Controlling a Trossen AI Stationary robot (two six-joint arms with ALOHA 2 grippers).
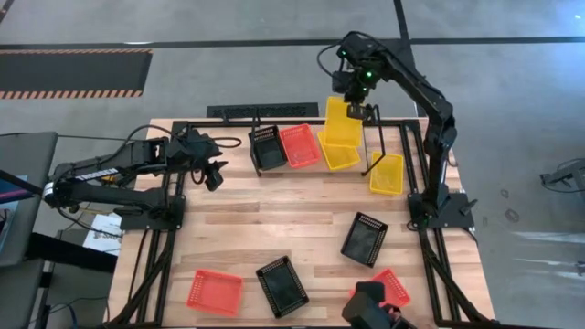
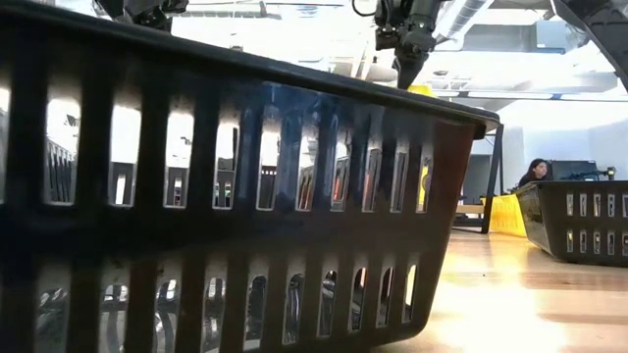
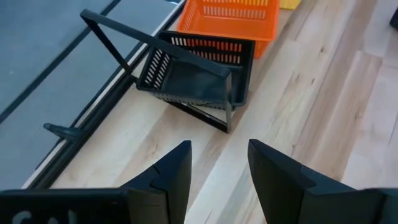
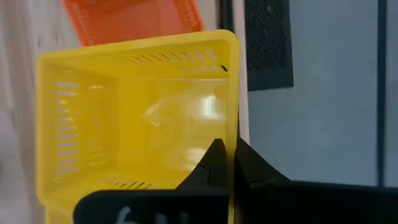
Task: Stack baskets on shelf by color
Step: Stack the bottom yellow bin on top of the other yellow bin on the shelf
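High view: right gripper (image 1: 358, 102) pinches a yellow basket (image 1: 340, 121) by its rim above the shelf (image 1: 376, 151). Left gripper (image 1: 216, 174) waits, fingers apart and empty, beside a black basket (image 1: 267, 149).

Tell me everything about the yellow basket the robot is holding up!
The held yellow basket is a shallow rectangular box of shiny plastic, with rows of little slots in its walls and nothing inside. The right gripper pinches one wall at the rim, fingers shut on it. It hangs lifted at the table's far edge, above another yellow basket by the shelf, with a red-orange basket beyond.
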